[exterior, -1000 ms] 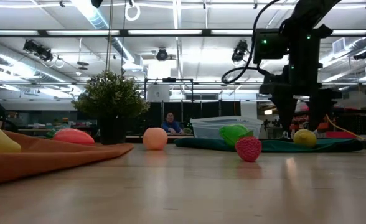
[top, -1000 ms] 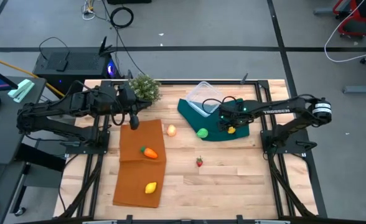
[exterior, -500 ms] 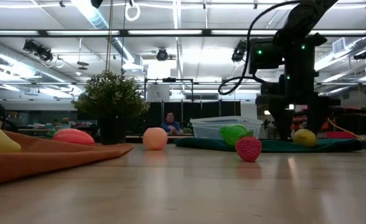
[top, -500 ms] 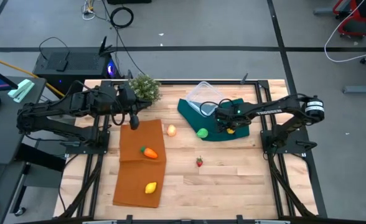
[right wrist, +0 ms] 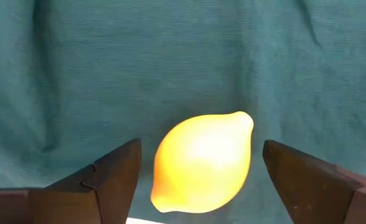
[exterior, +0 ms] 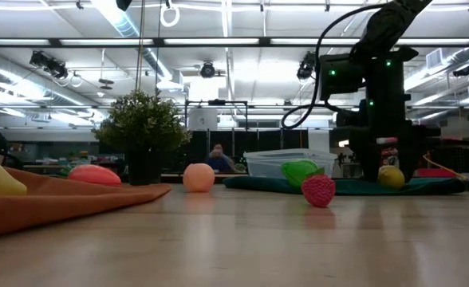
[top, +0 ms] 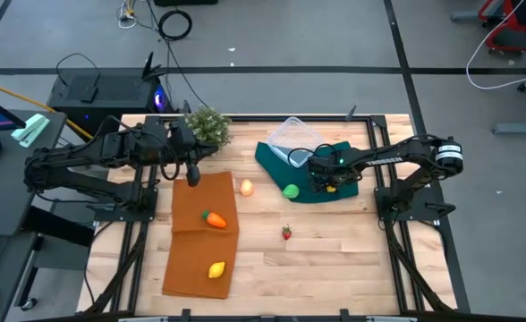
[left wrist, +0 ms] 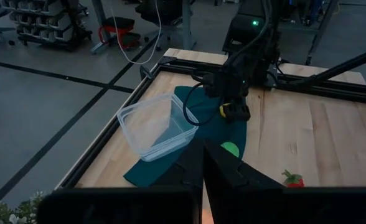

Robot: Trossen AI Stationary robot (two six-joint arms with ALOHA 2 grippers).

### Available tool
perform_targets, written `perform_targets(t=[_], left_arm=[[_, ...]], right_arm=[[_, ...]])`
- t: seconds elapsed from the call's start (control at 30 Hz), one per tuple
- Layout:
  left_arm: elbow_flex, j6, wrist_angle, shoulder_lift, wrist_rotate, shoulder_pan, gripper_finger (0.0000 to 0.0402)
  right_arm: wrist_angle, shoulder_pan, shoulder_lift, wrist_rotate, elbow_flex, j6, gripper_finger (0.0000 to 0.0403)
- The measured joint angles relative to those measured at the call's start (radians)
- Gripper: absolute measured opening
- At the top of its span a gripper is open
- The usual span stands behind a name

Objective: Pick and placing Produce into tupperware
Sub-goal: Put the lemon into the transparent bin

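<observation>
Right of centre frame, green cloth (top: pixel 330 179) | right gripper (right wrist: pixel 195 180) fingers wide astride lemon (right wrist: pixel 201 162) | judged light, smooth, slippery; grip mid-belly | left gripper (top: pixel 191 175) shut, idle.

The wooden counter (top: pixel 335 250) carries an orange cloth (top: pixel 200 237), a green cloth (top: pixel 272 161), a potted plant (top: pixel 208 126), a peach ball (top: pixel 246 187) and a strawberry (top: pixel 287 233)

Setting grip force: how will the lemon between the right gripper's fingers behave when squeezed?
The lemon looks smooth and rounded, so it may slip or roll from the open right gripper. It lies on soft green cloth, which probably damps rolling.
</observation>
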Motion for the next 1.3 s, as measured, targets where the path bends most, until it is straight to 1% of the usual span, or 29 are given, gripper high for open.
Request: perform_targets(t=[0.23,0.4,0.53,0.63,0.73,0.9,1.1,1.3], left_arm=[[0.0,0.0,0.0,0.0,0.0,0.0,0.0024],[0.0,0.0,0.0,0.0,0.0,0.0,0.0018],[0.0,0.001,0.0,0.0,0.0,0.0,0.0013],[0.0,0.001,0.0,0.0,0.0,0.0,0.0013],[0.0,0.001,0.0,0.0,0.0,0.0,0.0018],[0.0,0.002,0.0,0.0,0.0,0.0,0.0024],[0.0,0.002,0.0,0.0,0.0,0.0,0.0016],[0.0,0.002,0.0,0.0,0.0,0.0,0.0013]], right_arm=[[0.0,0.0,0.0,0.0,0.0,-0.001,0.0246],[0.001,0.0,0.0,0.0,0.0,-0.004,0.0209],[0.0,0.0,-0.001,0.0,0.0,-0.005,0.0189],[0.0,0.0,-0.002,0.0,0.0,-0.006,0.0185],[0.002,0.0,-0.012,-0.003,0.0,-0.005,0.019],[-0.003,0.0,-0.055,-0.003,0.0,-0.003,0.0195],[-0.005,0.0,-0.141,-0.012,0.008,0.013,0.0189],[-0.002,-0.001,-0.245,-0.021,0.053,0.004,0.0192]])
